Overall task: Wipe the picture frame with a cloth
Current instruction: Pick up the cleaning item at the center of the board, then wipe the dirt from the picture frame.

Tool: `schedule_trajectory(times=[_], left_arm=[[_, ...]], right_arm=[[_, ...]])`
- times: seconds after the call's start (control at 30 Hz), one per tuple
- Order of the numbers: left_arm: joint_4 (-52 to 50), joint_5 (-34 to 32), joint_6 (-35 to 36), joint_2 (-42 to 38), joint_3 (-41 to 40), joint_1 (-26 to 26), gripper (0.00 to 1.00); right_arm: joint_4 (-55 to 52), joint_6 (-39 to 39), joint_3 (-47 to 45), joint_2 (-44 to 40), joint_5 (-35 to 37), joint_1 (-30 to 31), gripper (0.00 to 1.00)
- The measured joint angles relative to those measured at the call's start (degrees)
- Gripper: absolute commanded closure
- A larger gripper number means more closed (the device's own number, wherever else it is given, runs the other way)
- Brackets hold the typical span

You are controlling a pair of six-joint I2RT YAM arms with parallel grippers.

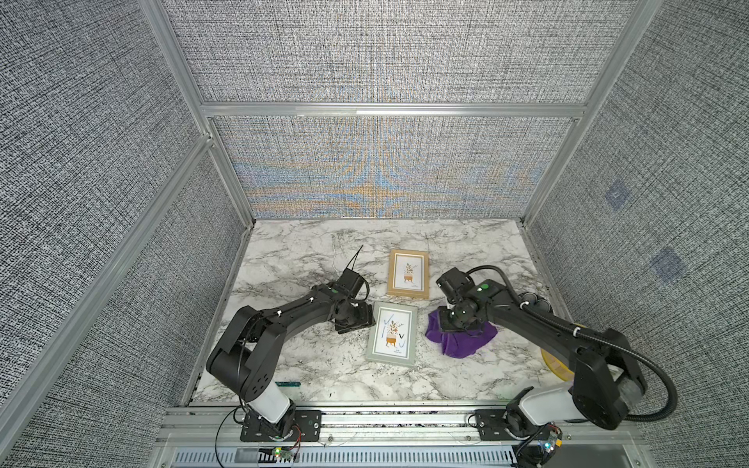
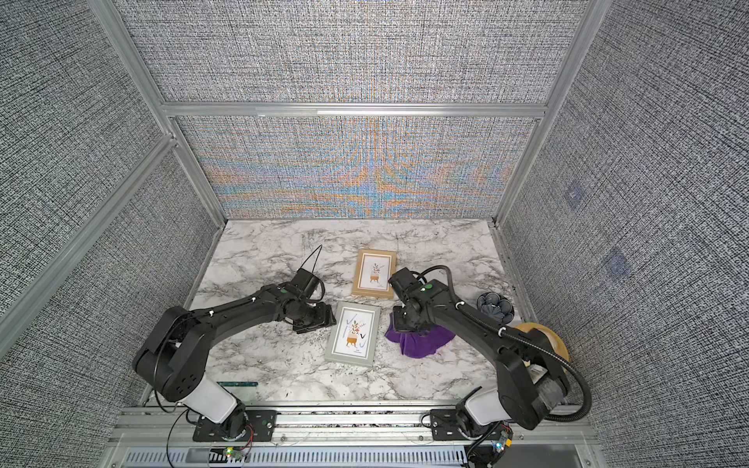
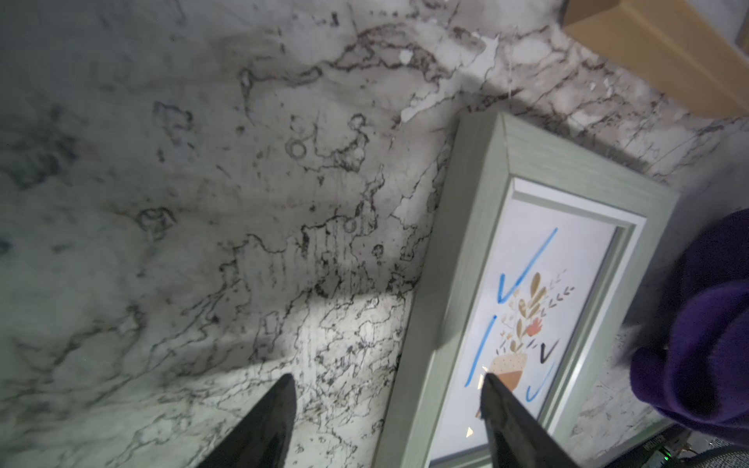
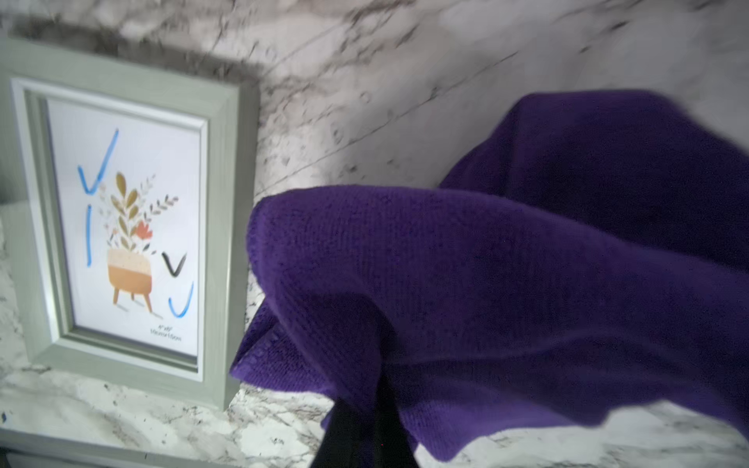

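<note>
Grab looks done: your R gripper is clamped on the cloth, L gripper apart at the grey frame; next carry cloth to 9 o'clock & rub.

the left arm and right arm reached inward, wrists tipped down. the left gripper stood with jaws apart; the right gripper pinched the cloth.

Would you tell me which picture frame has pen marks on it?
The grey-green picture frame beside the deep purple terry cloth; the tan wooden frame farther back shows none.
</note>
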Motion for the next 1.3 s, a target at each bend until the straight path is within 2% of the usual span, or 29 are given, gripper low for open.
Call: schedule_trajectory(times=[0.2,0.47,0.8,1.03,1.17,1.3], left_arm=[[2.84,0.81,-0.52,1.73,-0.42,-0.28,0.45],[7.91,4.09,-1.75,3.98,-1.64,-0.63,0.58],[11.98,5.11,-2.34,4.09,-3.63,-0.76,0.67],[13.03,4.7,-0.37,3.67,-4.83,-0.74,0.77],[13.44,4.68,-0.5,3.69,-5.4,-0.74,0.79],[14.14,4.7,-0.81,3.98,-5.7,-0.74,0.8]], right_arm=[[6.21,2.4,-2.23,4.42,-4.15,5.81,1.0],[14.12,3.19,-5.22,3.89,-7.48,7.87,1.0],[21.88,3.13,-7.87,5.66,-11.96,7.85,1.0],[22.69,2.47,-7.87,5.25,-11.67,7.37,1.0],[25.68,2.14,-7.45,4.63,-11.56,5.84,1.0],[28.06,2.1,-5.97,7.61,-11.06,4.09,1.0]])
